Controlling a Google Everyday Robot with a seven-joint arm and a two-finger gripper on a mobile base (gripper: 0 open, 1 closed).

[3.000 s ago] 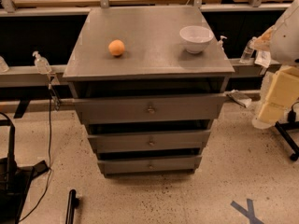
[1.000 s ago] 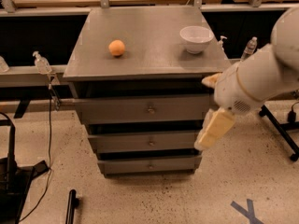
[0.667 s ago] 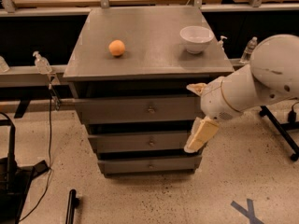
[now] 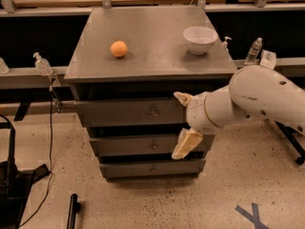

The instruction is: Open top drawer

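My fingers (image 4: 180, 124) are spread wide, nothing pinched btw them. They hang in front of the bench (image 4: 157, 63), below its front edge and toward the front-right corner. One tip is up by the right end of the top drawer (image 4: 124, 112), the other is lower, over the right end of the middle drawer (image 4: 138, 145). Can't tell if either tip touches a drawer front. My arm (image 4: 259, 97) comes in from the right, past the bench's right edge.

Top drawer sits directly under the bench's front edge, w/ a dark gap above it. It's the widest of the three fronts. Its knob (image 4: 154, 112) is at the centre of the front, left of my fingers and apart from them. Front looks pushed in, or nearly so. Bottom drawer (image 4: 152, 168) is under the middle one, both narrower.

On the bench: an orange (image 4: 119, 48) toward the left edge, about halfway back, and a white bowl (image 4: 200, 39) near the right edge, also about halfway back. They're well apart.

Pump bottle (image 4: 42, 64) on a rail off the bench's left edge, clear bottle (image 4: 255, 50) off the right edge. Blue X (image 4: 252, 216) on the floor, front-right
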